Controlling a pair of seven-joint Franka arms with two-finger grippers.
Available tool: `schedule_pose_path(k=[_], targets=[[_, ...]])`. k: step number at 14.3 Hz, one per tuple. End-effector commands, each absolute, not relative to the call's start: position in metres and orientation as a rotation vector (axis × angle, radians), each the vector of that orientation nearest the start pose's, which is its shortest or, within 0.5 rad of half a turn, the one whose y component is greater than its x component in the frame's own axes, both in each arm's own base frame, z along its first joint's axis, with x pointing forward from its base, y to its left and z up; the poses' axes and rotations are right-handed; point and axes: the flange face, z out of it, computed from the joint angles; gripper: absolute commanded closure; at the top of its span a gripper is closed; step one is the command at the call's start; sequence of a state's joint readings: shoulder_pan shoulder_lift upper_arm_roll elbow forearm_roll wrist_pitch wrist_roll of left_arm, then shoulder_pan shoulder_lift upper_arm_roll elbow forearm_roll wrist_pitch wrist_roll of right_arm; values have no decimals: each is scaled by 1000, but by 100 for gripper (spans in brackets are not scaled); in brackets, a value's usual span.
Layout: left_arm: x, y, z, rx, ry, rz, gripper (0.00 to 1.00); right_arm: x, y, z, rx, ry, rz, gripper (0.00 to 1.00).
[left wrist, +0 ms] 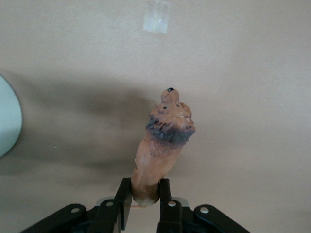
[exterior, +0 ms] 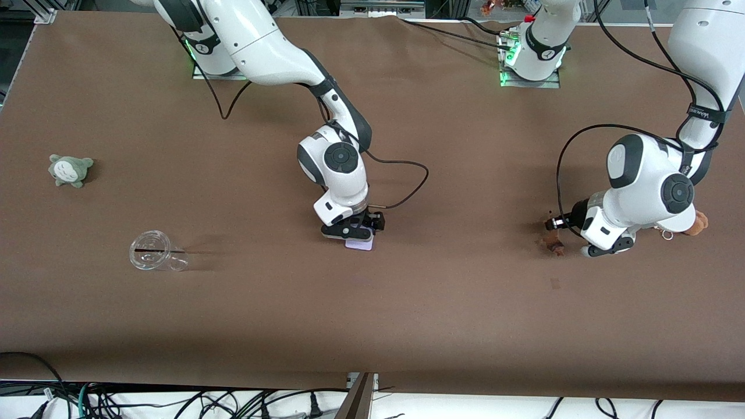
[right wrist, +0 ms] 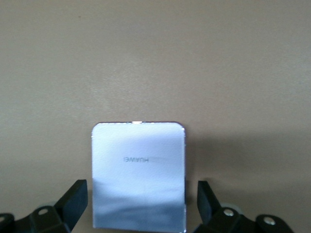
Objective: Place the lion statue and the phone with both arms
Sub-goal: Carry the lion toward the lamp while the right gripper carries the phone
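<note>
The left gripper (left wrist: 144, 201) has its fingers (left wrist: 122, 196) pinching one lion statue (left wrist: 163, 141) by its tail end, head pointing outward, low above the surface (exterior: 407, 302) near the left arm's end. The right gripper (right wrist: 142, 204) has its fingers (right wrist: 74, 196) spread on either side of one phone (right wrist: 139, 170), which lies flat mid-surface, touching neither. Well apart toward the right arm's end: one clear cup (exterior: 152, 251) standing upright and one grey-green plush toy (exterior: 70, 169). Bare brown surface surrounds both grippers, with wide room down to the near edge.

Glossy white arm shells with black joint caps, black two-finger grippers, looping black cables, green-lit bases.
</note>
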State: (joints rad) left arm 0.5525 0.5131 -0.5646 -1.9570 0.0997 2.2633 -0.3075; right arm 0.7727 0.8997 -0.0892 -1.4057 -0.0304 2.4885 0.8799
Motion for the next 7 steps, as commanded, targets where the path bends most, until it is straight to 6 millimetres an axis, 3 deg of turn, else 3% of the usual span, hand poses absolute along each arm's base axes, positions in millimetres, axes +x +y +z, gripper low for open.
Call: schedule_pose_path(k=[1,7], targets=[[596,8,242,-3285,-421,278,100,570,490,178,-3060,176,-348,0],[595,5,226,-3283,-412,318,100,569,491,167,-3059,167,-358,0]])
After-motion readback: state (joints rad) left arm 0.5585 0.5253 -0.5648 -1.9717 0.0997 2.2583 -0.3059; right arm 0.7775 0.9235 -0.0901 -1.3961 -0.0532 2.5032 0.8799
